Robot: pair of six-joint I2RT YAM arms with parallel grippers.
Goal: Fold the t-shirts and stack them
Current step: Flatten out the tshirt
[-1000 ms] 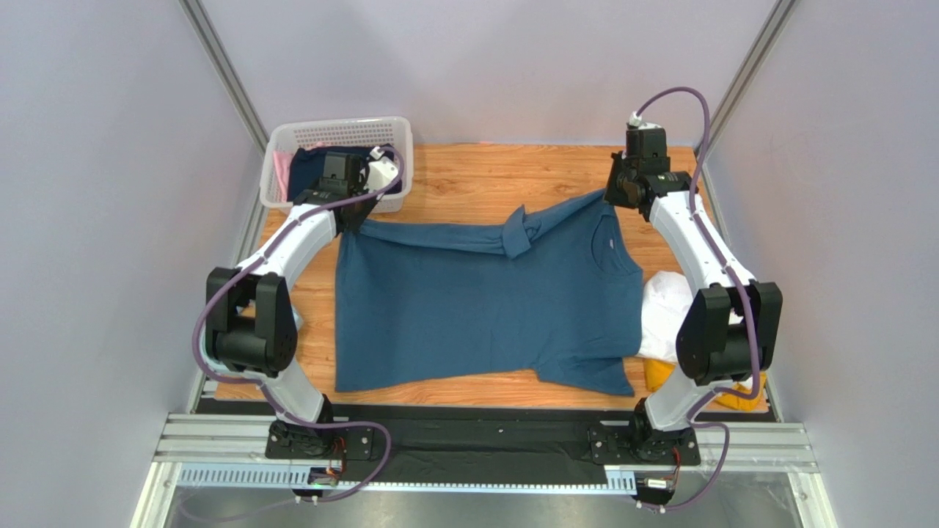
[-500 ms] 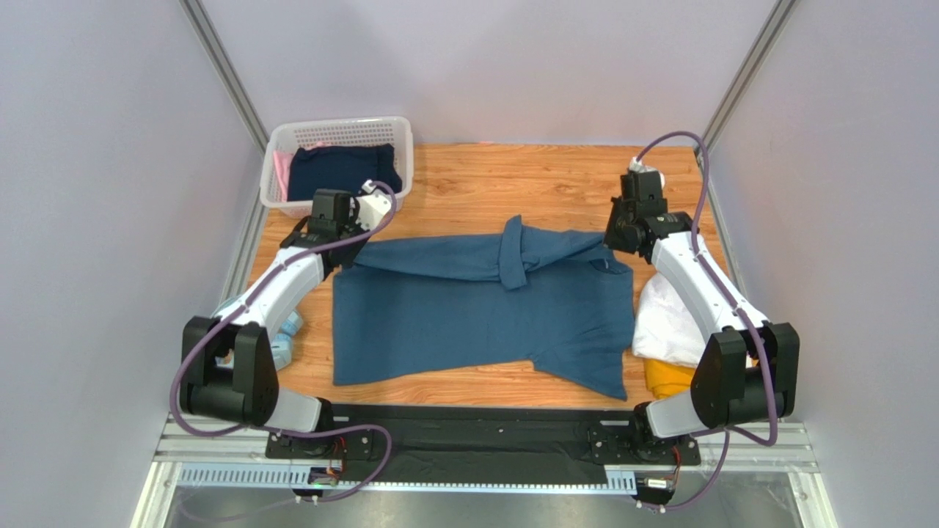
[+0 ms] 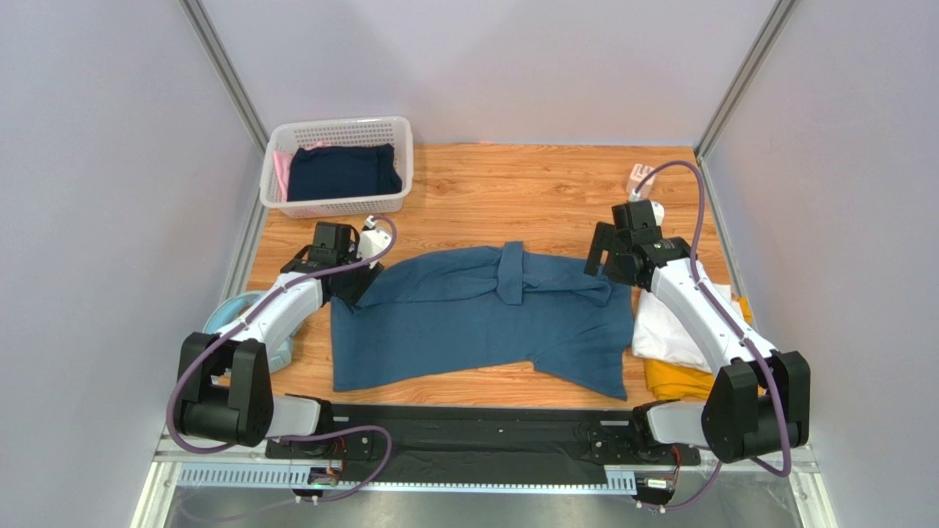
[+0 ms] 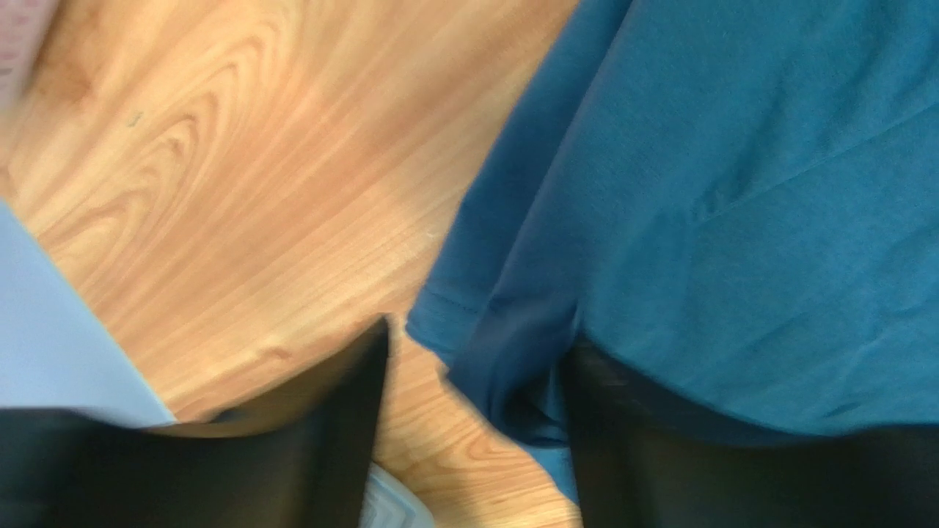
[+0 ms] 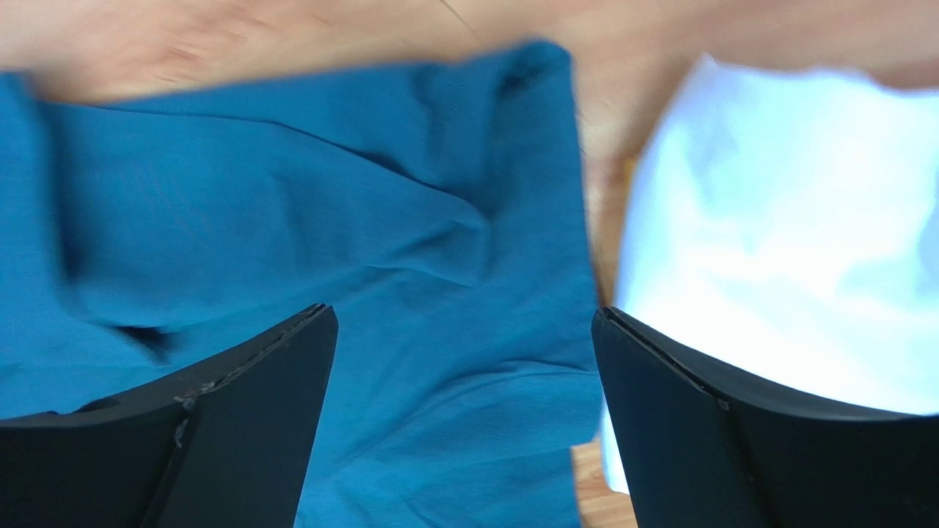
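While flanking teal t-shirt (image 3: 474, 319) along its left-right long axis, shows left gripper (image 4: 476, 341) spread astride left edge, right gripper (image 5: 463, 314) spread above right end, beside white t-shirt (image 5: 772, 220).

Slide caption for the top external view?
Left gripper and right gripper, both open, flank the folded-over far edge of the teal t-shirt; white tee on mustard tee at right.

Wood-grain table (image 3: 474, 182) boxed in by plain pale grey walls (image 3: 99, 220), metal posts (image 3: 226, 72) in the back corners, soft even light.
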